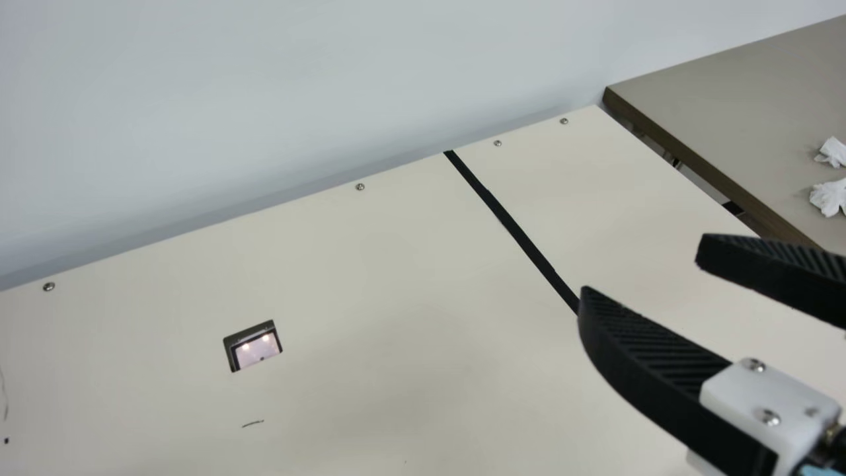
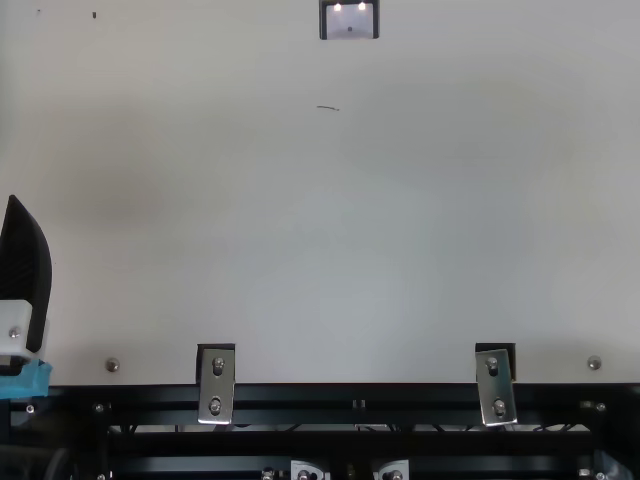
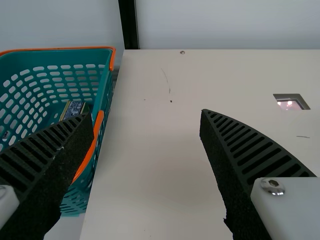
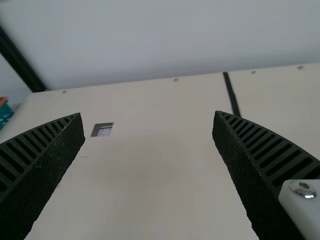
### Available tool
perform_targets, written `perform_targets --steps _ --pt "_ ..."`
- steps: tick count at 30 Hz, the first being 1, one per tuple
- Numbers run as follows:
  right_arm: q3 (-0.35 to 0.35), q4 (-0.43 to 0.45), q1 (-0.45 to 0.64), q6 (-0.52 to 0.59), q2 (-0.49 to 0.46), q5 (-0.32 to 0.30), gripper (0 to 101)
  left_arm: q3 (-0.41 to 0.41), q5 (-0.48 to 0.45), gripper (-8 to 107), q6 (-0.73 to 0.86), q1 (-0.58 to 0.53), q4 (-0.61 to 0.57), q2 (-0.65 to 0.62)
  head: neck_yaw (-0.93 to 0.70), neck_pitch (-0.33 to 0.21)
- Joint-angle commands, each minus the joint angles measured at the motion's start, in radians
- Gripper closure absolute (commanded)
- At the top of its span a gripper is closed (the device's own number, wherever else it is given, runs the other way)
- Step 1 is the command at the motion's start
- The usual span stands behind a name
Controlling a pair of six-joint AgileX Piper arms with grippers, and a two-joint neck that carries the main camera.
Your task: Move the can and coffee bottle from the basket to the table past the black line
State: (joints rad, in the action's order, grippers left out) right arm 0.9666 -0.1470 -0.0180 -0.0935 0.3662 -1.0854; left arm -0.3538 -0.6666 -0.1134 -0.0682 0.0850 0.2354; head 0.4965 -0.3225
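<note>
At the top view's left edge is my left gripper, partly cut off. In the left wrist view this left gripper stands open with nothing held, beside the teal, orange-rimmed basket. A dark blue and gold item lies in it, partly behind a finger; whether it is the can or the bottle I cannot tell. My right gripper is open and empty in the main view, near the black line. The right wrist view has the right gripper spread above the table, with the black line farther off.
The cream table has a rectangular cutout and screws along its far edge. Beyond a gap at the right stands a grey-brown table with crumpled white pieces. Metal brackets sit at the near edge.
</note>
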Motion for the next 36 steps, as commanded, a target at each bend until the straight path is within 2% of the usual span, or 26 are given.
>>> perform_targets --steps 1,9,19,27,36 --pt "0.015 -0.039 -0.023 -0.035 0.011 -0.043 0 0.0 0.0 9 0.0 0.0 0.0 0.0 -0.018 -0.02" --pt "0.051 -0.163 -0.091 -0.155 0.032 -0.135 0 0.0 0.0 9 0.0 0.0 0.0 0.0 -0.018 -0.02" --pt "0.053 -0.324 -0.172 -0.314 0.029 -0.124 0 0.0 0.0 9 0.0 0.0 0.0 0.0 -0.018 -0.02" --pt "0.042 -0.434 -0.208 -0.327 0.026 -0.093 0 0.0 0.0 9 0.0 0.0 0.0 0.0 -0.018 -0.02" --pt "0.039 -0.444 -0.208 -0.326 0.025 -0.085 0 0.0 0.0 9 0.0 0.0 0.0 0.0 -0.018 -0.02"
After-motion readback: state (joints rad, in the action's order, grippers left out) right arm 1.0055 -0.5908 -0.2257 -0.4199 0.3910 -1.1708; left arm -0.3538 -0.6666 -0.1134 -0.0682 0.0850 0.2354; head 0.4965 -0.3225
